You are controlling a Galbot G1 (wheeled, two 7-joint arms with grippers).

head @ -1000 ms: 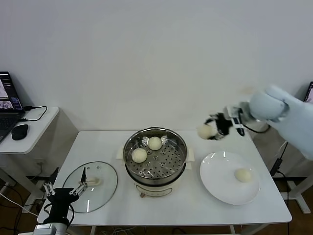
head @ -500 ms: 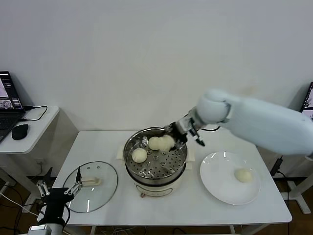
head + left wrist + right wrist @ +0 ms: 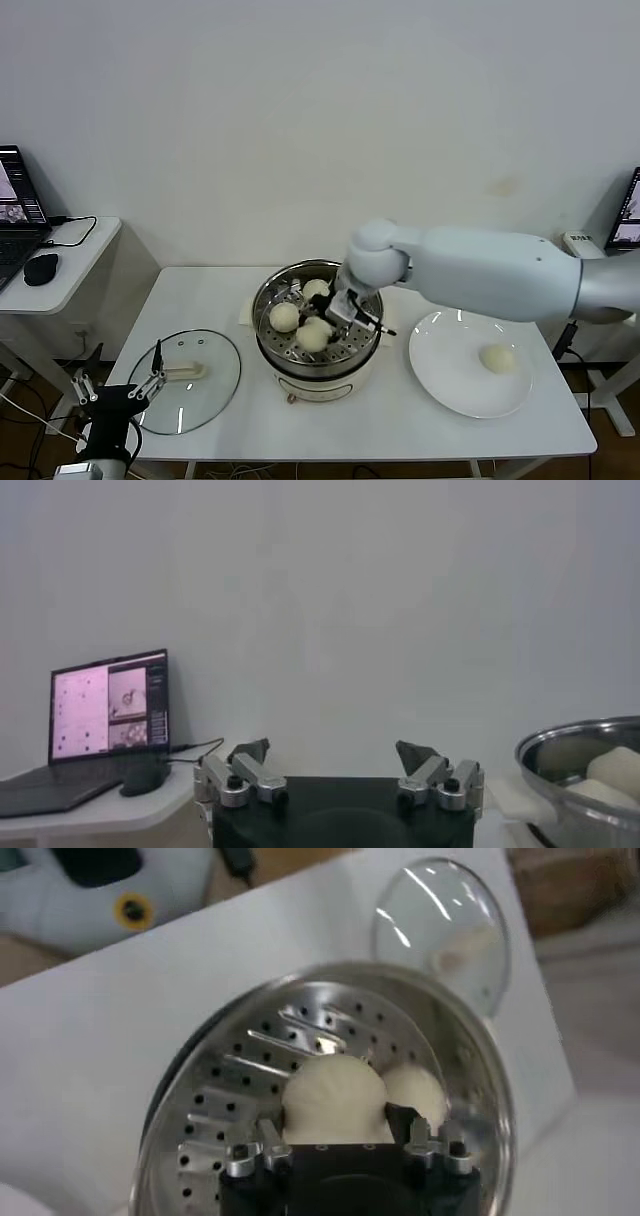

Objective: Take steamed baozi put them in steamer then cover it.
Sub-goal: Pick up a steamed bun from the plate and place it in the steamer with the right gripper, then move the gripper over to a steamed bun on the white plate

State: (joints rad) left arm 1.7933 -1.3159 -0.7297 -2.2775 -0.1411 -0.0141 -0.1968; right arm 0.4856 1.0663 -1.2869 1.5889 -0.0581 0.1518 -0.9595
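Observation:
The steel steamer (image 3: 368, 300) stands mid-table on its cream base. Two baozi lie on its perforated tray (image 3: 215, 1083), one at the left (image 3: 284, 317) and one at the back (image 3: 316, 290). My right gripper (image 3: 324, 327) reaches into the pot, shut on a third baozi (image 3: 313, 338), low over the tray; in the right wrist view this baozi (image 3: 335, 1096) sits between the fingers, beside another (image 3: 420, 1091). A fourth baozi (image 3: 496, 357) lies on the white plate (image 3: 440, 375). The glass cover (image 3: 185, 385) lies flat at the left. My left gripper (image 3: 113, 394) is open and empty by the table's front-left corner.
A side table (image 3: 75, 260) at the left holds a laptop (image 3: 15, 215) and a mouse (image 3: 41, 269). The left wrist view shows the laptop (image 3: 105, 715) and the steamer's rim (image 3: 575, 742). A wall stands behind the table.
My right arm has swung left from beside the plate and lowered the baozi into the steamer, down to the tray's front part. The left gripper has shifted slightly.

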